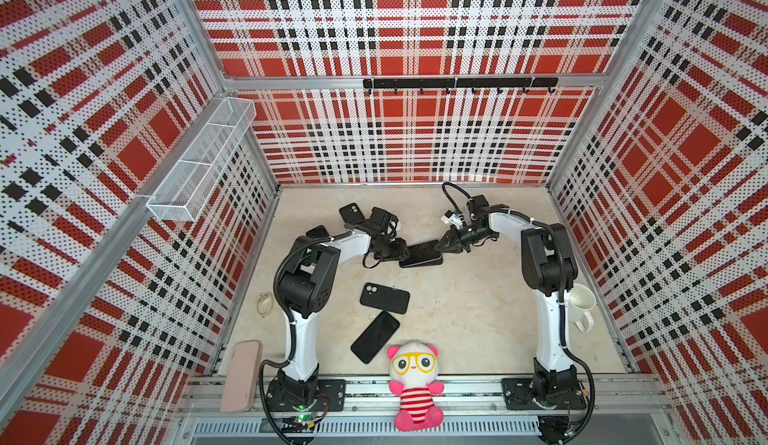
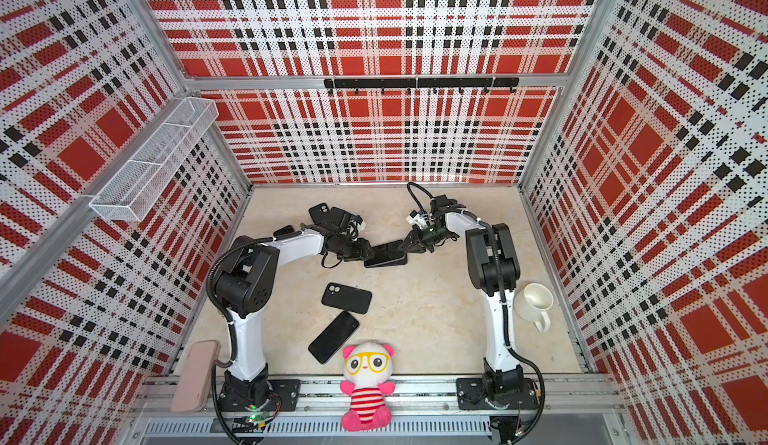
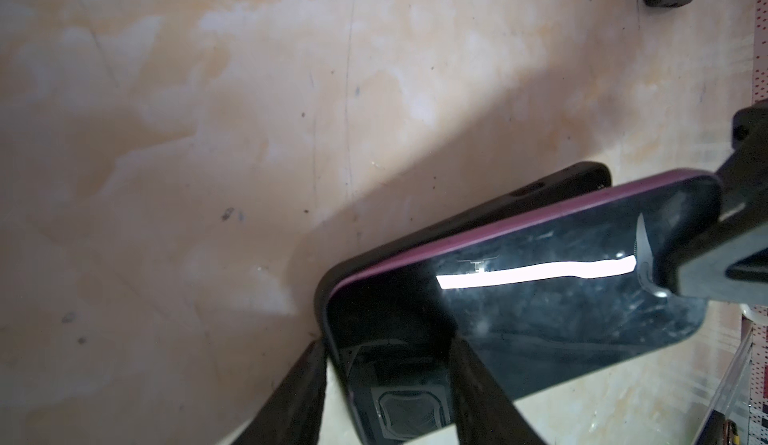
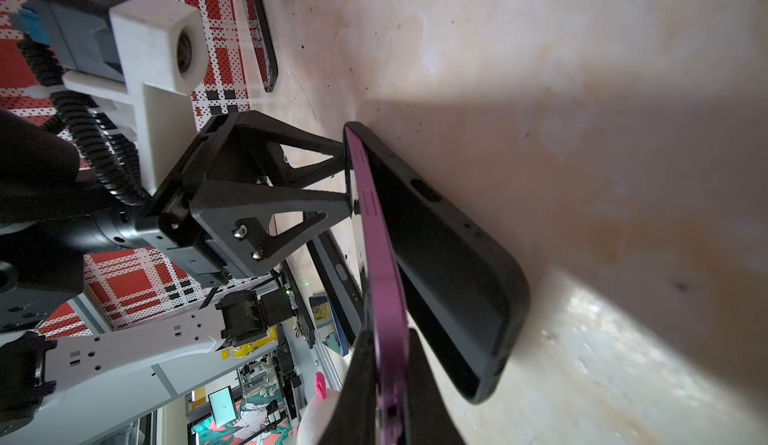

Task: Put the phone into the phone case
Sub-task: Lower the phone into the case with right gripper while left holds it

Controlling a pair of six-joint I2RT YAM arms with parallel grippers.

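Phone (image 3: 540,297) at far centre of the table (image 1: 457,318), tilted: left end in the black case (image 4: 449,264), right end raised. Right gripper (image 4: 388,335) pinches the phone's right end. Left gripper (image 3: 386,343) jaws partly apart across the left end; cannot tell if clamped.

Beige tabletop (image 1: 457,330), phone case (image 4: 449,264), spare case (image 1: 384,298), dark phone (image 1: 375,337), mug (image 2: 534,301)

We find open counter (image 1: 469,318) from centre out to 4 o'clock, and along its far edge at 12. At 6 a black case (image 1: 384,298) and a dark phone (image 1: 375,337) lie just beside each other, with a plush toy (image 1: 413,380) past them. A mug (image 1: 582,303) crowds 3 o'clock, and a second case (image 1: 352,213) sits at 11.
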